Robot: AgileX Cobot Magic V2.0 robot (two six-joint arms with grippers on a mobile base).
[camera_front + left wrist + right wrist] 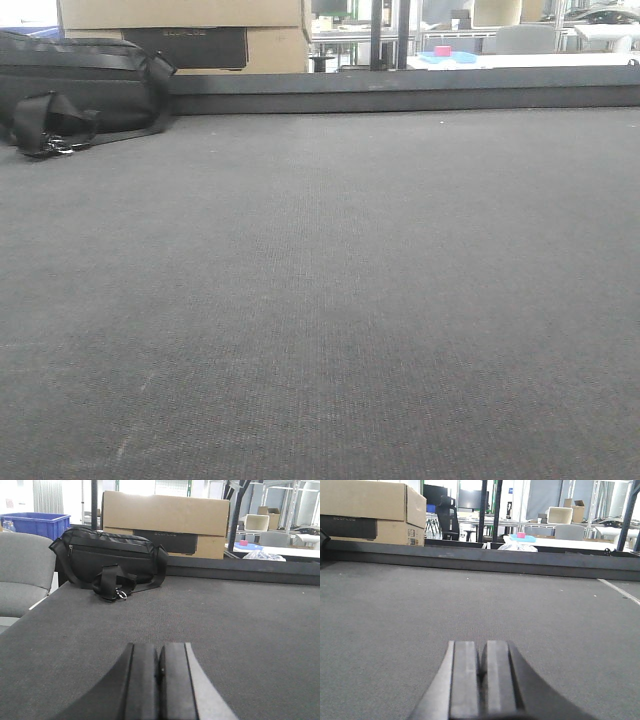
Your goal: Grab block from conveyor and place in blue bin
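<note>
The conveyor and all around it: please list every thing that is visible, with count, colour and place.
conveyor: one, dark grey, fills every view.
bag: one, black, on the conveyor's far left corner.
cardboard box: one, brown, behind the bag, beyond the conveyor.
blue bin: one, blue, far left, beyond the conveyor.
chair: one, grey, beside the conveyor's left edge.
left gripper: one, black, shut, over the conveyor.
right gripper: one, black, shut, over the conveyor.

I count one conveyor (320,300), one bag (107,560) at its far left corner, one box (165,517) behind its far edge, one bin (35,524), one chair (22,572), and two grippers: left gripper (159,655), right gripper (484,655).
</note>
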